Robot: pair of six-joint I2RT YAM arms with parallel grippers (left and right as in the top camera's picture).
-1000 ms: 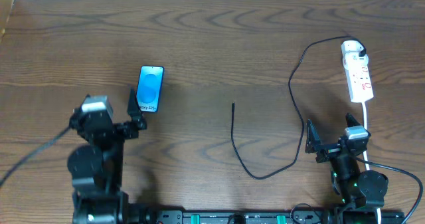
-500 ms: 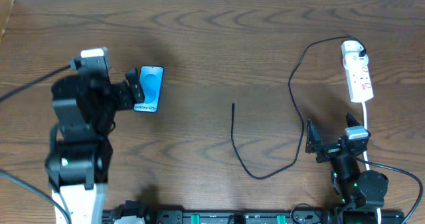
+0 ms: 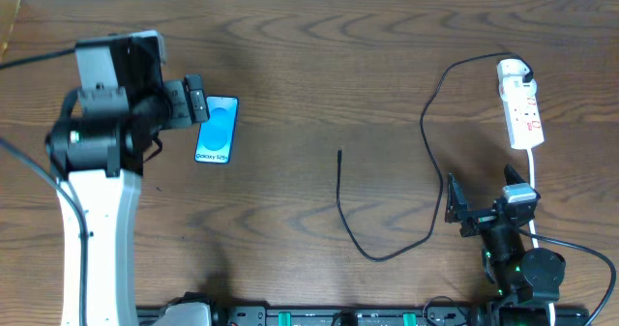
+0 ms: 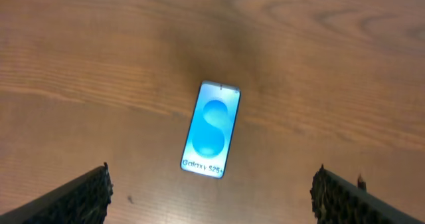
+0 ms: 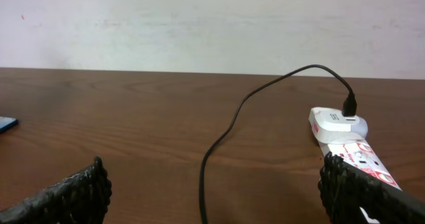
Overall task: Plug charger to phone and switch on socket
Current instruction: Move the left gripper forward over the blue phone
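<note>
The phone [image 3: 217, 130] lies flat, screen up, in the upper left of the overhead frame, its "Galaxy S25" text at the end nearer the bottom edge. In the left wrist view the phone [image 4: 211, 129] sits whole in the middle of the picture, slightly tilted, with nothing plugged into it.

The left tool [image 3: 196, 103] is just beside the phone's upper left corner in the overhead view. Its jaws stand wide: in its own camera the left tool [image 4: 216, 207] shows one dark finger in each bottom corner, and neither touches the phone.

The charger [image 3: 338, 186] lies on the tabletop [image 3: 290, 65], well apart from the phone. Its plug tip [image 3: 339, 153] rests free near the middle of the frame. From there the cable runs down, curls right and climbs in a long arc to the socket [image 3: 520, 103] at the upper right, where it enters a white plug [image 5: 335, 119] on the strip's far end. A white cord [image 3: 533, 176] leaves the strip's near end.

The right tool [image 3: 482, 195] sits at the lower right, jaws wide and empty, below the socket [image 5: 352, 147].
</note>
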